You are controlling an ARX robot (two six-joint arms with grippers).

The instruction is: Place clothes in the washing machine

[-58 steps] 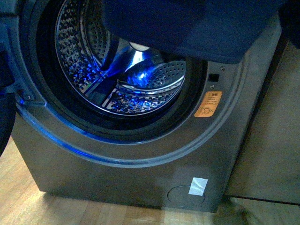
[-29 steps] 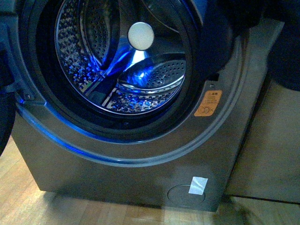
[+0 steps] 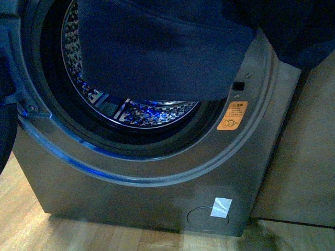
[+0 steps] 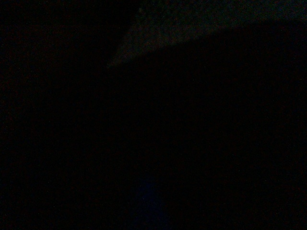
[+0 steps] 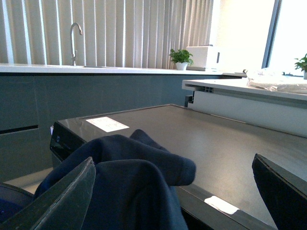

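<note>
Wood floor (image 3: 21,225) and window blinds (image 5: 120,28) frame the washing machine (image 3: 157,183). The clothes (image 3: 157,52) hang over the upper drum mouth, bunched at its top edge, so they may snag the rim and slide outside. The right gripper (image 5: 173,160) is spread wide beside the cloth; the left wrist view is dark, so the left gripper's state cannot be told.

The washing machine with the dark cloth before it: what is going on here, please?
A robot is loading the washing machine. The dark navy clothes hang across the top of its open mouth, hiding most of the steel drum; they do not seem to lie inside yet. The right gripper is open, with fabric bunched between its fingers above the machine. The left wrist view is dark, so what holds the clothes is unclear.
</note>
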